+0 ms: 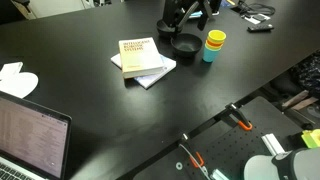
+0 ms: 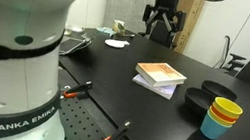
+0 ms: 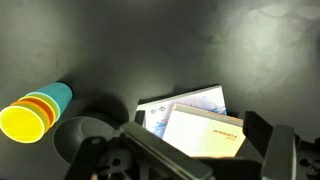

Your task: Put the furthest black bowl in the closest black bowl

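On the big black table (image 1: 80, 40), past my base (image 2: 13, 73), nothing's done yet. By the books (image 2: 159, 78), the 2 black bowls (image 2: 218, 92) sit side by side, not stacked, next to the cups (image 2: 222, 118). My claw (image 2: 161, 31) hangs up high, fingers spread, holding nothing. Left to do: grab far bowl, drop it in near one. Base says FRANKA EMIKA. Top book says ROBOTIC SYSTEMS.
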You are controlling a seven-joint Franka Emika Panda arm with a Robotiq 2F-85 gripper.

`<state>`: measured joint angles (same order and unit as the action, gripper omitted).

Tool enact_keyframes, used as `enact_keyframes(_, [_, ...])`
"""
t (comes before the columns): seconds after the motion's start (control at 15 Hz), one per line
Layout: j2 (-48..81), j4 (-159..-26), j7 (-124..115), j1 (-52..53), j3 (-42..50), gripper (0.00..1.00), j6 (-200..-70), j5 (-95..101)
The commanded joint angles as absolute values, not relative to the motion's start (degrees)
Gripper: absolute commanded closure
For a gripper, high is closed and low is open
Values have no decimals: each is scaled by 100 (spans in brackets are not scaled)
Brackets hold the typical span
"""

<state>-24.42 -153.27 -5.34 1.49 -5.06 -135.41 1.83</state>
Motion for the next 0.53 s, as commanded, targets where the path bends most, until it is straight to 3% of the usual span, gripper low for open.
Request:
enact_keyframes(0.0, [-2449,-15298,-543,172,-483,0,-13527,194])
enact_keyframes(0.47, [-2228,-15148,-384,238,-406,0,-13638,64])
